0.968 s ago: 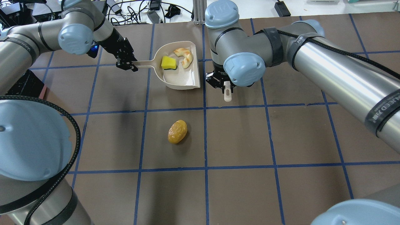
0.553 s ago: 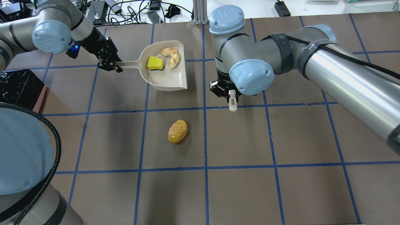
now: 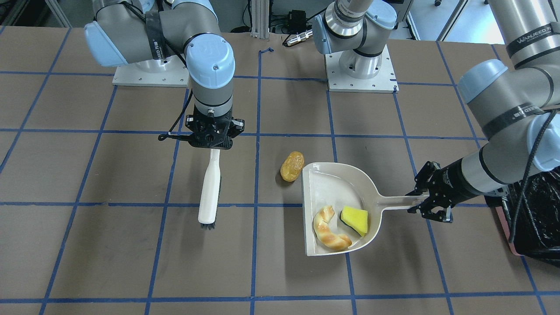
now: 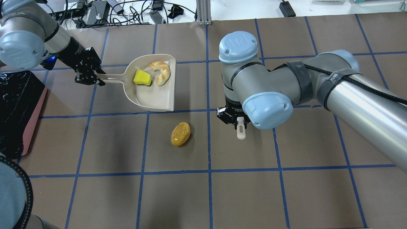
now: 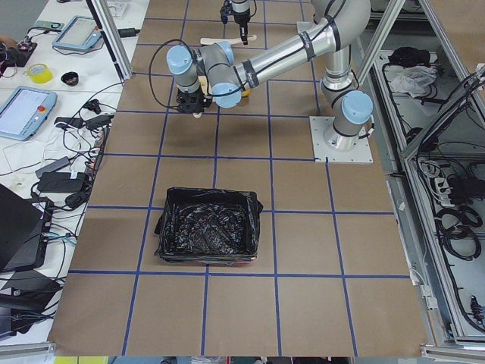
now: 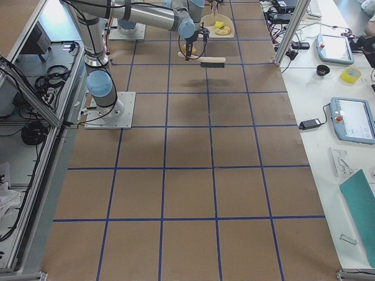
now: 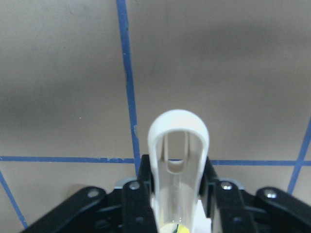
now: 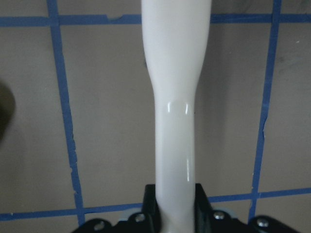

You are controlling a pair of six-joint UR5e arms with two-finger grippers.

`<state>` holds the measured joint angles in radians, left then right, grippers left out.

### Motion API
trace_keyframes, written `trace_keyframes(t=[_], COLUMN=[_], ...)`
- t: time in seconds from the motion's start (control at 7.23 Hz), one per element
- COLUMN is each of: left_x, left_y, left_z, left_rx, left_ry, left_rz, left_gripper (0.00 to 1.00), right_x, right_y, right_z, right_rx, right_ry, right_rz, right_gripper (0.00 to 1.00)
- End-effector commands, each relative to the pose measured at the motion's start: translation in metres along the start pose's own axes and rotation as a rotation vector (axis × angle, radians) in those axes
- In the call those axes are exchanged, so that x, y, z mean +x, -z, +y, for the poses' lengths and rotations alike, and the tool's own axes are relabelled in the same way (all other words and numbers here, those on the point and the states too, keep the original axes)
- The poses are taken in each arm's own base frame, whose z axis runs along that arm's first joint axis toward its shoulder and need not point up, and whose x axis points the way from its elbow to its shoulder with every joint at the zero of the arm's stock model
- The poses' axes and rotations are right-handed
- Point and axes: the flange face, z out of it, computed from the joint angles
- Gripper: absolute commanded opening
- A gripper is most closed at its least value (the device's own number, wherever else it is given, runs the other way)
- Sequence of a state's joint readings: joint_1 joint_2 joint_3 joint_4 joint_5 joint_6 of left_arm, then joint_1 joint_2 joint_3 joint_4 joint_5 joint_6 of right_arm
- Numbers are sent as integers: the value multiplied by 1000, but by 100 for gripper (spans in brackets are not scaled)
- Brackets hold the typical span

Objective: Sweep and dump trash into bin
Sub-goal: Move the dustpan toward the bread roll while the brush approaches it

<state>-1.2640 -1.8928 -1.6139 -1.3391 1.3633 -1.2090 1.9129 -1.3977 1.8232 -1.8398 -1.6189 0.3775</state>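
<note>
- The bin (image 4: 31, 127) stands at the worktop's left edge; nothing looks dumped yet.
- The left gripper (image 4: 94, 77), clamped on the dustpan (image 4: 155, 98) handle, has pulled the pan left and nearer the robot, carrying the yellow wedge (image 4: 142, 78) and croissant piece (image 4: 160, 72).
- The golden-brown oval (image 4: 180, 134) hasn't moved and now lies just beside the pan's open corner.
- The right gripper (image 4: 237, 120), closed on the brush (image 3: 209, 188), has moved level with the oval, to its right, probably for the last sweep.
</note>
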Motion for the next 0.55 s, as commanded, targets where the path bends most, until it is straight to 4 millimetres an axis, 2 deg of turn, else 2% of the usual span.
trace_keyframes(t=[0.0,0.14,0.28,0.42], left_x=[-44,-58,-64,-75], left_y=[-4,-3,3,-4], left_z=[-14,-26,-47,-55], left_rx=[0,-4,2,-1], left_ry=[-49,-32,-5,13], left_rz=[-18,-14,12,9], left_gripper=[0,0,0,0], right_x=[-34,-49,-60,-67], right_y=[-3,-6,-7,-8], right_z=[31,42,53,58], right_rx=[-1,-4,-11,-17], right_ry=[-40,-58,-87,-78], right_rz=[6,15,5,-5], right_gripper=[0,0,0,0])
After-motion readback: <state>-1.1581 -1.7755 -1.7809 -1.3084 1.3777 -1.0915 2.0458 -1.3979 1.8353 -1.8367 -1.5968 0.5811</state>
